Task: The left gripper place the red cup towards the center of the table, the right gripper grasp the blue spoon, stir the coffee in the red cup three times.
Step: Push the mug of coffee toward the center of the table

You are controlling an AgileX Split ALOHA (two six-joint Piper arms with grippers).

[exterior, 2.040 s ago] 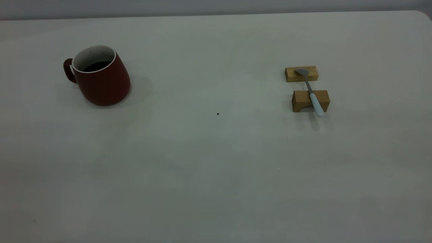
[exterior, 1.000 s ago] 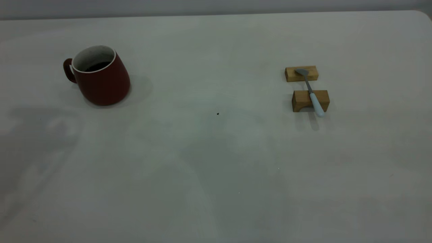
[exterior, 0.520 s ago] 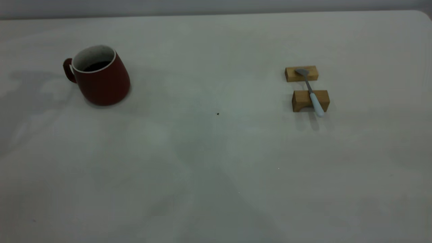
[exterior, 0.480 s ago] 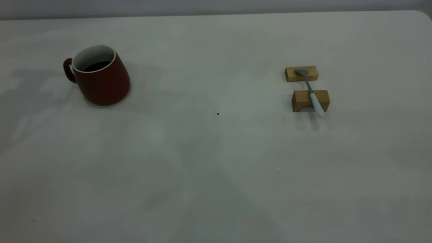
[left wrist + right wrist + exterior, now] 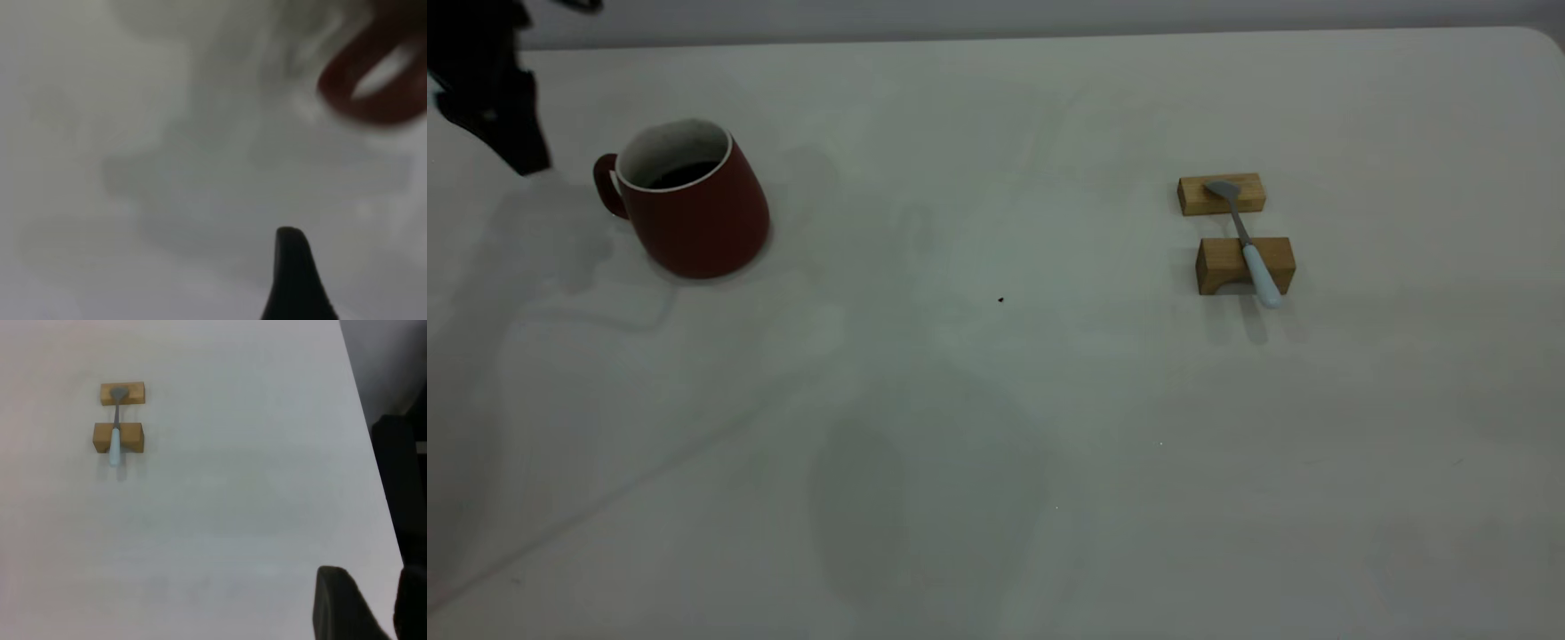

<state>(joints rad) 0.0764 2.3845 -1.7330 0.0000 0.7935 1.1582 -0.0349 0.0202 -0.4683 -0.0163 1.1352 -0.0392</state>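
The red cup (image 5: 694, 213) stands at the table's (image 5: 996, 427) far left, its loop handle turned to the left, with dark coffee (image 5: 683, 173) inside. My left gripper (image 5: 511, 142) hangs at the top left corner, just left of the handle and apart from it. The left wrist view shows that gripper (image 5: 293, 273) above bare table, with the blurred cup handle (image 5: 373, 80) farther off. The blue spoon (image 5: 1247, 242) lies across two wooden blocks at the right. My right gripper (image 5: 363, 603) is far from the spoon (image 5: 115, 440), near the table's edge.
Two tan wooden blocks (image 5: 1221, 194) (image 5: 1223, 265) carry the spoon, bowl on the far one, pale handle overhanging the near one. A tiny dark speck (image 5: 1000, 300) marks the table's middle. A dark upright shape (image 5: 400, 487) stands beyond the table edge in the right wrist view.
The left gripper has come into the exterior view at the top left, beside the cup's handle. Its shadow has shifted across the table. Cup and spoon have not moved.
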